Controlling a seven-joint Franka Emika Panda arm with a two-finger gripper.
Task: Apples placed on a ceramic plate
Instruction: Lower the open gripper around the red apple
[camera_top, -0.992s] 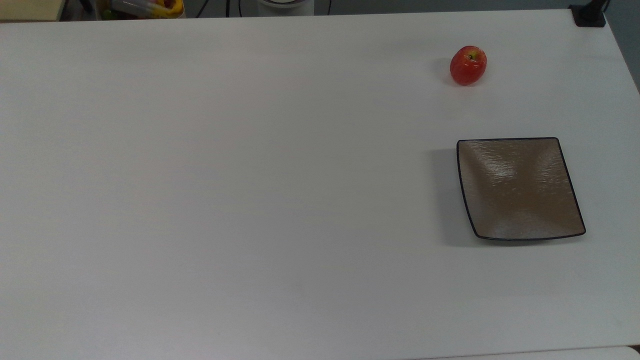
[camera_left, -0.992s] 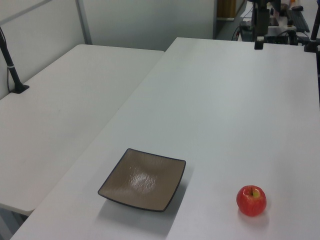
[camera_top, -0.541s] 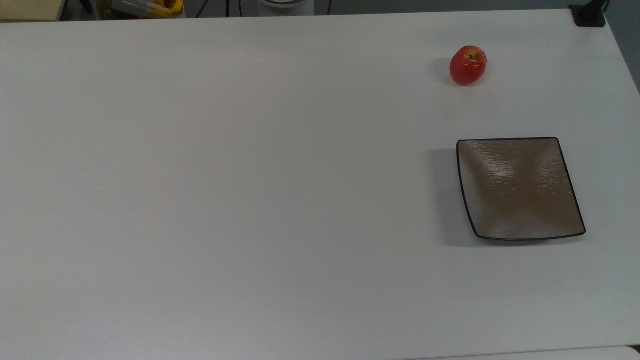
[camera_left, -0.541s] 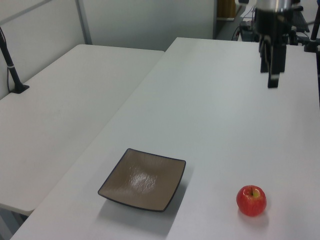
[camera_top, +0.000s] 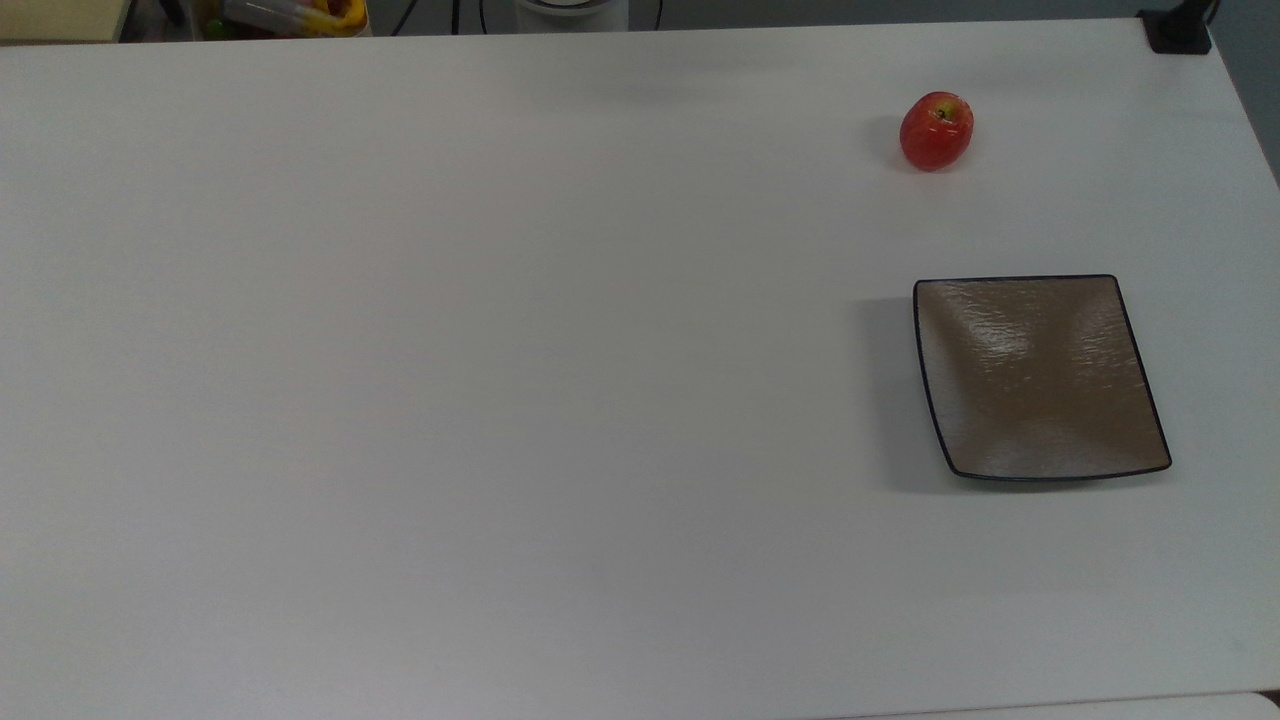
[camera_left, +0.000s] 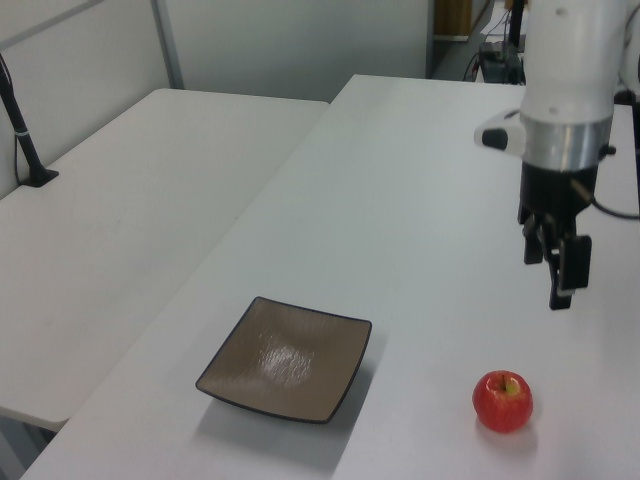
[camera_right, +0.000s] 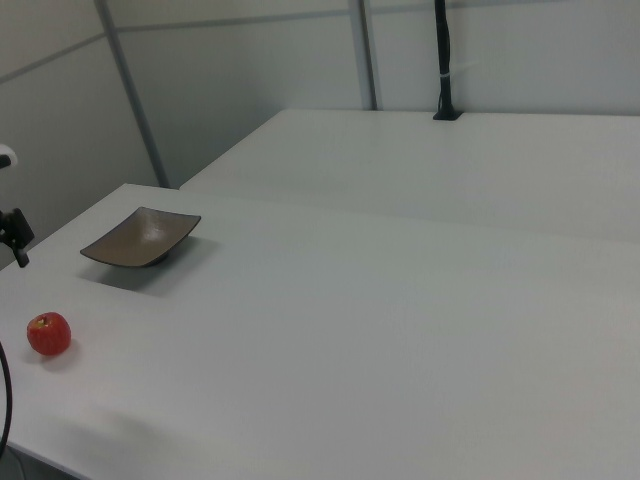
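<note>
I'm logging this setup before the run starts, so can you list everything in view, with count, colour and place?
apple: one, red with a yellow-green patch at the stem, on the table, apart from the plate, at the left view's lower right.
ceramic plate: one, square, glossy brown-grey with a thin dark rim, nothing on it, on the table to the left view's left of the apple.
table: one, white, bearing both.
second table: one, white, alongside on the left view's left.
black post: one, standing on the second table.
hand: one, black on a white arm, above the table beyond the apple.
</note>
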